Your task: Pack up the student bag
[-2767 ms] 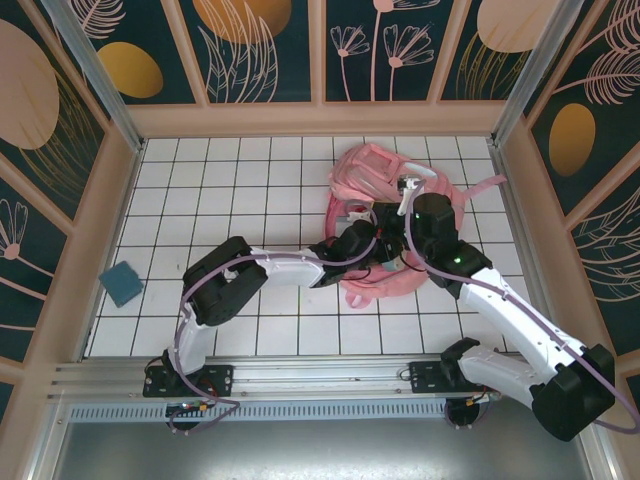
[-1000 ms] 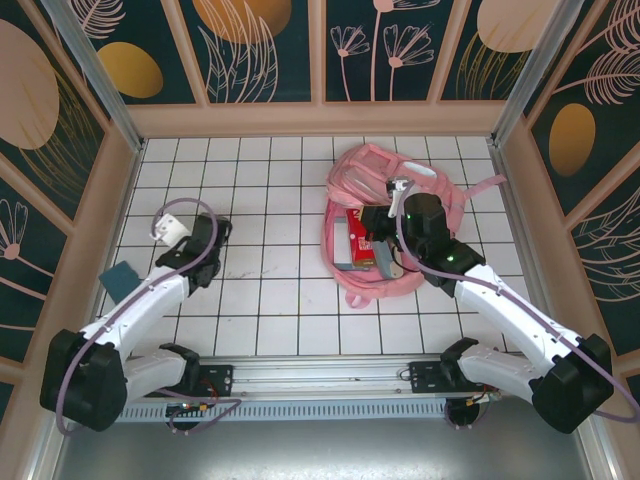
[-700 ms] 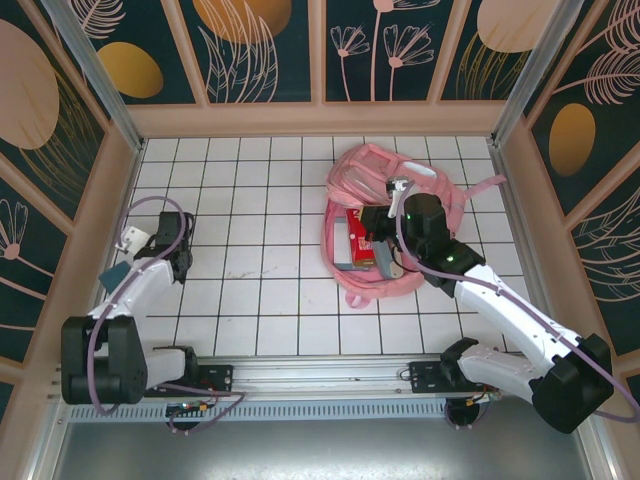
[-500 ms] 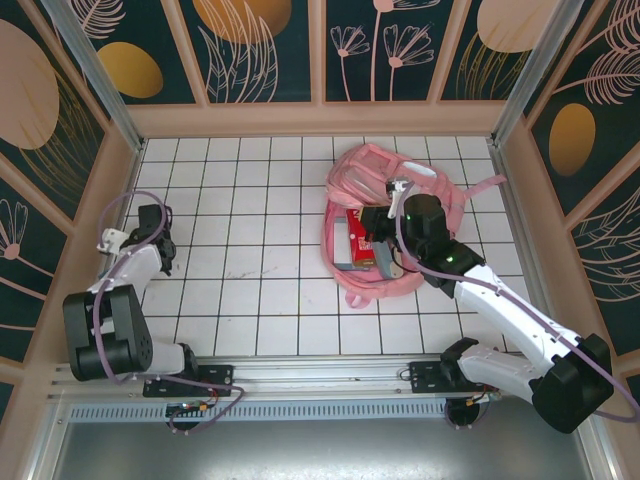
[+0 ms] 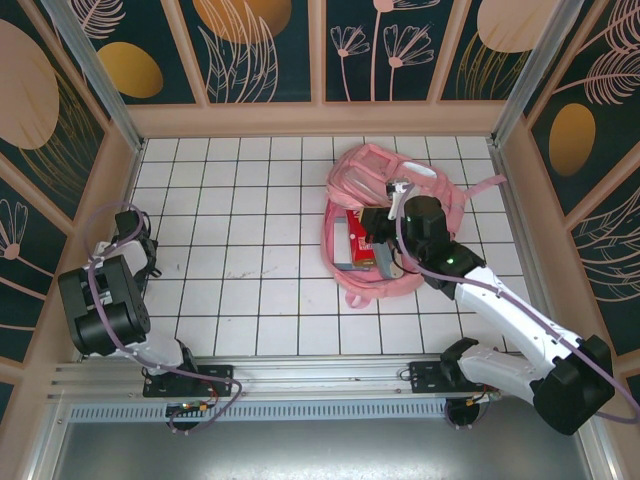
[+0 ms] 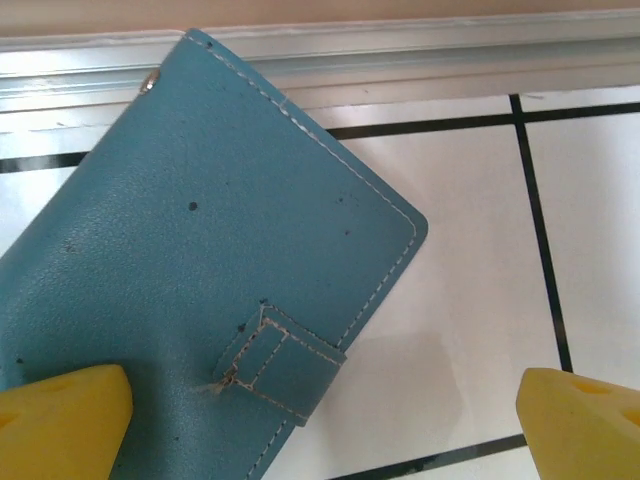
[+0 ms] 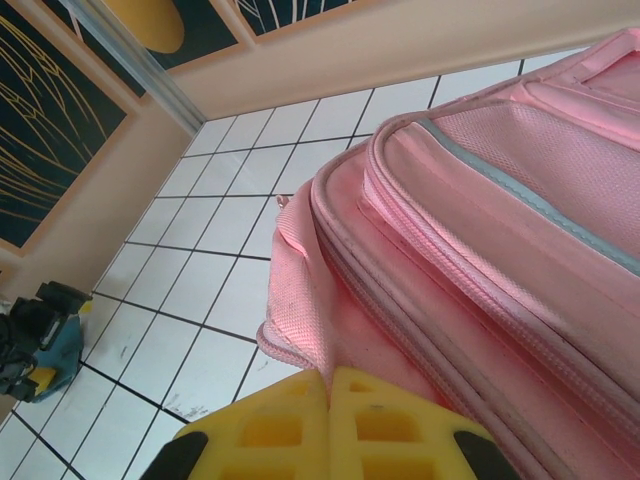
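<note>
Two arms work over a white tiled table (image 5: pixel 250 220) boxed in by flower-painted walls (image 5: pixel 250 50). On the far right part of the table lies the pink bag (image 5: pixel 365 165), its main compartment gaping toward the arms, with a red item (image 5: pixel 354 240) lying flat inside the opening. The right arm (image 5: pixel 500 310) reaches from its base up to the near side of that opening. In the right wrist view the right gripper (image 7: pixel 330 400) has its yellow fingers (image 7: pixel 260 430) pressed together on a fold of the bag's (image 7: pixel 500 200) pink rim, and the zip edge and a pale grey strip run down to the right. The left arm (image 5: pixel 100 305) is folded back against the table's left edge, well apart from the bag. The left gripper (image 6: pixel 320 420) stands wide, pointing down at a blue wallet (image 6: pixel 200 280) that lies flat beside the metal rail at the foot of the wall. One yellow fingertip (image 6: pixel 60 410) hangs over the wallet's leather near its stitched strap, the other over bare tile to the side. Whether either pad touches the wallet cannot be told.
</note>
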You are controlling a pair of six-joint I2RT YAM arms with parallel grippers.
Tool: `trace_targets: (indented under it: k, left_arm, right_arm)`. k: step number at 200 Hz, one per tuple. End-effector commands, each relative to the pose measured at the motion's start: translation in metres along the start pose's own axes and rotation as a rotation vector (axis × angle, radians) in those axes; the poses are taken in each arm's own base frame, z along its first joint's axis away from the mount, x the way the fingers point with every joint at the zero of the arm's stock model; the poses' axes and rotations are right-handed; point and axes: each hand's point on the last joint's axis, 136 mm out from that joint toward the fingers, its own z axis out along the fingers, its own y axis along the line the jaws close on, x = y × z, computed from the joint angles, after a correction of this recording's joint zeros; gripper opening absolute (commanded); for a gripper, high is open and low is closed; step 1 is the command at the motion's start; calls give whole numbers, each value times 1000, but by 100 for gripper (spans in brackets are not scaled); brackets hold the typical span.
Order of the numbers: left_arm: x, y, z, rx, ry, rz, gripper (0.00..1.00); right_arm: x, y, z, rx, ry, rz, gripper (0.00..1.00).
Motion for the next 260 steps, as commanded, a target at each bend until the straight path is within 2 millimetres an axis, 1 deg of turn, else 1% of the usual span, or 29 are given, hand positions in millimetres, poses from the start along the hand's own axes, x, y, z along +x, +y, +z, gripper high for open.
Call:
trace_targets:
  k: [1,8,17,28,49,64,80,94,116,135,155,165,181,200,218,236,260]
  left_arm:
    - [32,-23,0,143,170,-1,98]
    - [35,-23,-3,155,180,-6,99]
    - [42,-28,-8,201,208,-6,99]
    - [54,-32,-14,241,239,-3,98]
    - [81,-48,-31,311,286,69,98]
    - [108,-55,-42,338,326,116,98]
    - [144,-61,-55,382,391,159,97]
    - [171,-65,-65,397,430,208,97]
    - [216,-74,-88,441,489,285,98]
    - [245,-88,-110,490,510,363,98]
    - [266,-104,-137,541,499,451,98]
    - [271,-112,-148,559,485,489,98]
    - [268,-119,-159,583,446,541,99]
    - [252,-123,-163,585,359,605,98]
    - [243,-131,-171,628,282,734,99]
    - [235,-134,-168,610,196,882,98]
    - [231,-132,-152,548,115,1011,98]
  right_arm:
    - [-31,26,-13,-95,-120,-36,0]
    - [-31,26,-12,-95,-120,-36,0]
    - [-31,26,-12,-95,-122,-36,0]
    - [-31,26,-10,-94,-122,-36,0]
    - [-31,28,-7,-105,-120,-31,0]
    - [-31,29,-4,-115,-113,-25,0]
    - [-29,29,-3,-115,-106,-22,0]
    - [-29,29,-3,-111,-106,-21,0]
    - [-30,28,-4,-106,-108,-20,0]
    - [-29,27,-4,-102,-105,-19,0]
    - [-29,27,-3,-100,-104,-18,0]
    - [-29,27,-4,-96,-103,-18,0]
    - [-28,25,-3,-89,-101,-20,0]
    - [-28,24,-3,-85,-102,-24,0]
    - [-27,22,-3,-78,-101,-26,0]
    - [-26,22,-2,-80,-99,-26,0]
    - [-27,24,-2,-86,-100,-25,0]
